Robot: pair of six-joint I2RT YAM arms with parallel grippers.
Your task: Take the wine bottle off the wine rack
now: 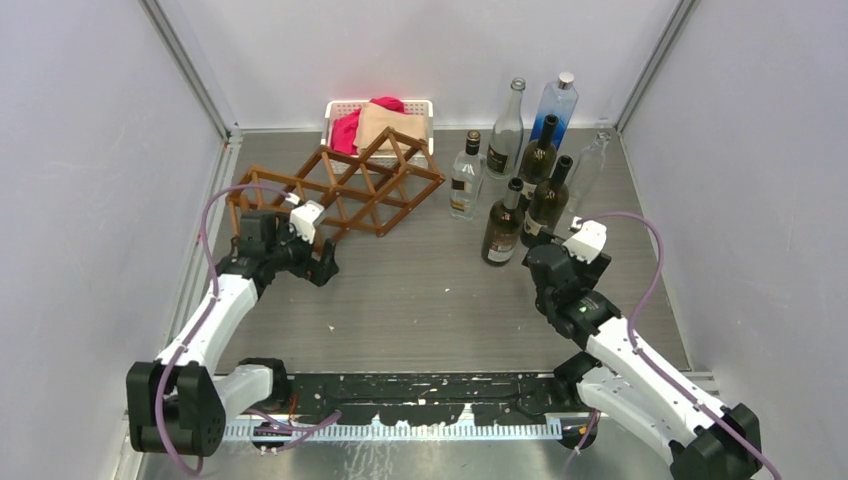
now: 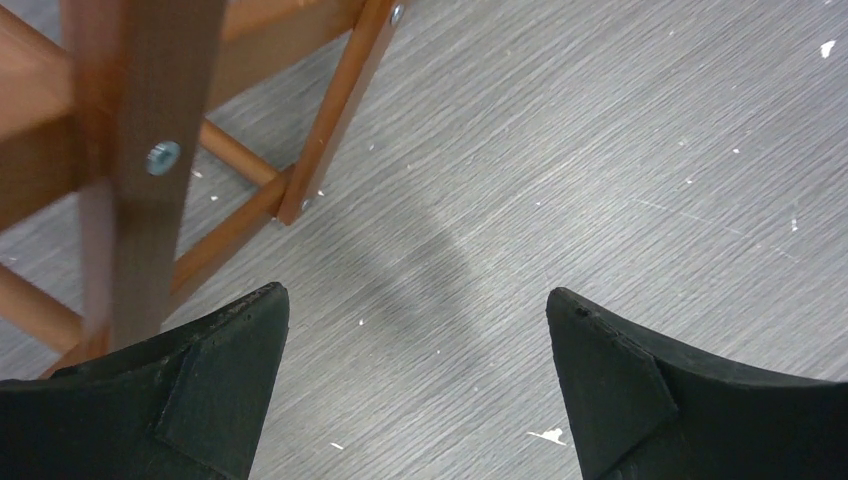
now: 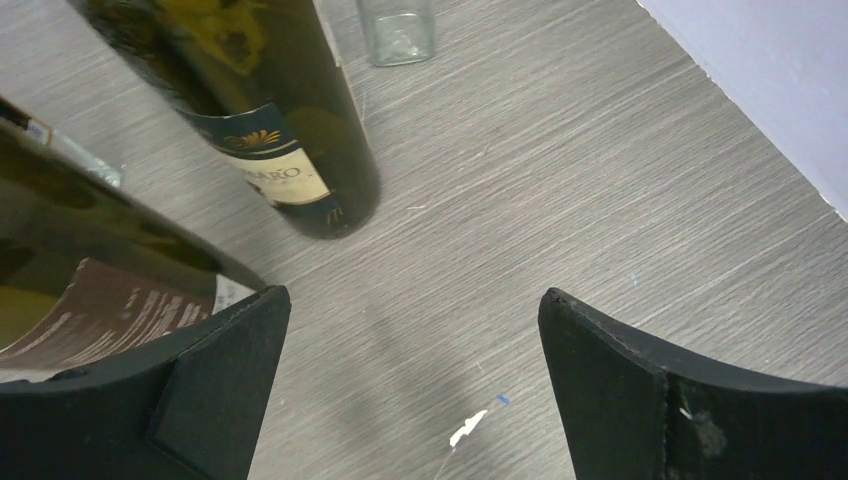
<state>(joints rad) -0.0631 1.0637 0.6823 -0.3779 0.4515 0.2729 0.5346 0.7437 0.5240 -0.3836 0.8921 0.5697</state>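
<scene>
Left pincer point(image 2: 415, 300), wide, just beside wine rack point(image 2: 140, 120); right pincer point(image 3: 410, 300), wide, beside wine bottle point(image 1: 502, 228), apparently not touching, right of rack.

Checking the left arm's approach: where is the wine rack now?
In the top view the wine rack sits left of centre toward the back, just before the white basket, with the left gripper at its near left end.

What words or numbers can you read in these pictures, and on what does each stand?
"ARO": end of a word on the cream label of the dark bottle; its first letters are unclear.
Brown label on the near bottle: lines of fine print, too small to read.
Labels on the other bottles in the top view: too small to read.
</scene>
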